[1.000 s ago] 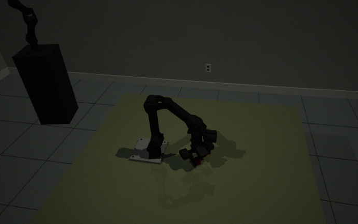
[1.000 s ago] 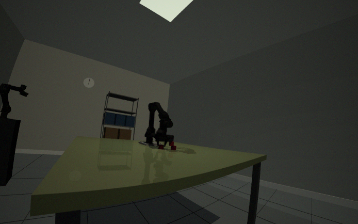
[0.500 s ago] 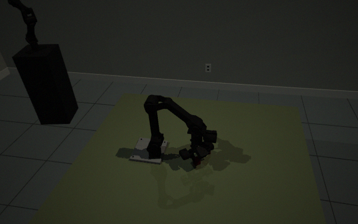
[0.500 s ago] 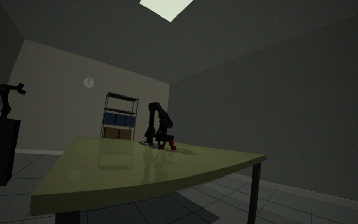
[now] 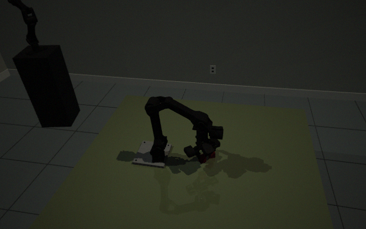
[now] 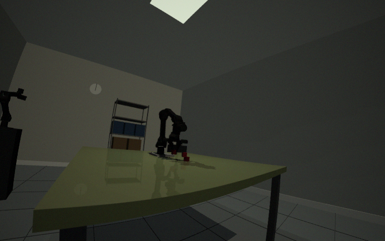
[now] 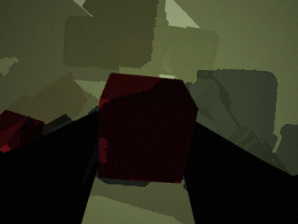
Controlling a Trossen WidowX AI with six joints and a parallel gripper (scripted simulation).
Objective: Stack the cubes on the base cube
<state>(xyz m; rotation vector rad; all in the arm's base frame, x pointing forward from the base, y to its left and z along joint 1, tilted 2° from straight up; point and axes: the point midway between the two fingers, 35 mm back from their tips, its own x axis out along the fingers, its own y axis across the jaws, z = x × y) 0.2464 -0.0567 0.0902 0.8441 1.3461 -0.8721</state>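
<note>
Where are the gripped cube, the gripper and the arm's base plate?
gripped red cube [image 7: 143,132], wrist view, on its shaded front face.
gripper [image 7: 141,163], wrist view, midway between the dark fingers, shut on the cube.
base plate [image 5: 144,147], top view, on a free pale corner.

From where I stand, nothing in this dim room can be read. The wall clock [image 6: 95,88] shows a bare face with no numbers I can make out, the boxes [image 6: 128,129] on the shelf [image 6: 145,125] carry no legible labels, and the arm [image 5: 179,109] and cubes [image 7: 143,129] bear no markings or brand.
</note>
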